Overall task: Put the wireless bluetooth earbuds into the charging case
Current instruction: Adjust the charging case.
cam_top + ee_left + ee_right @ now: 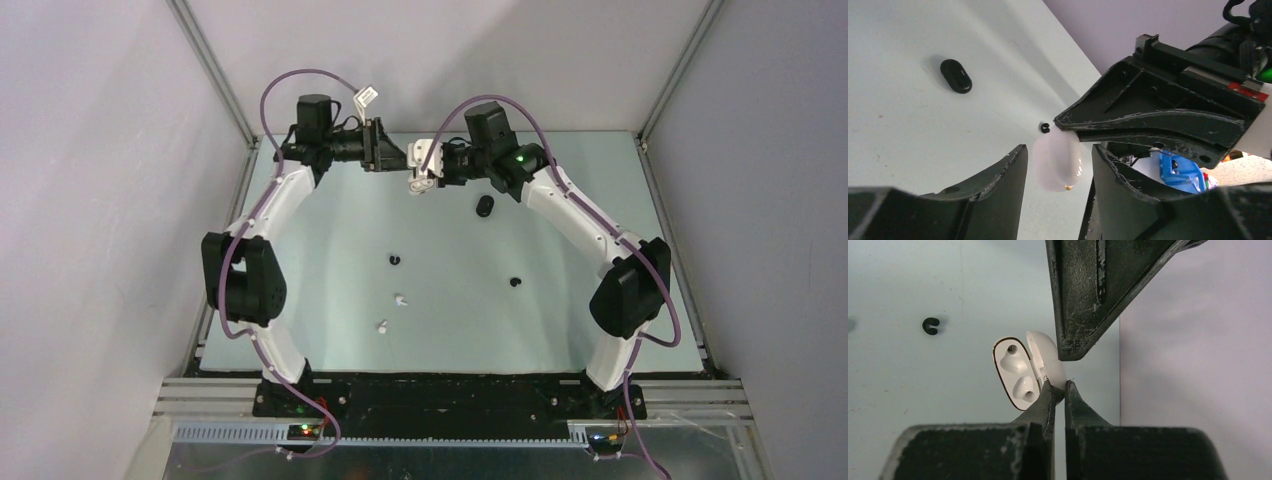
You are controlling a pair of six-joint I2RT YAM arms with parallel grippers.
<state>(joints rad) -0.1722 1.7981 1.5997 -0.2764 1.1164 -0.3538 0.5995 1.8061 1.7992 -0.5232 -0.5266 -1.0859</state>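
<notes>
My right gripper (1058,386) is shut on the lid of an open white charging case (1015,375), holding it above the table at the back; both its sockets are empty. The case also shows in the top view (421,182) and, blurred, in the left wrist view (1057,162). My left gripper (1059,150) is open with a finger on each side of the case, and one fingertip (1070,347) sits against the lid. Two white earbuds (400,299) (382,325) and two black earbuds (395,259) (515,282) lie on the table.
A closed black case (486,207) lies on the table just right of the grippers, also in the left wrist view (955,76). A black earbud shows in each wrist view (1045,128) (930,325). Walls enclose the table at the back and sides.
</notes>
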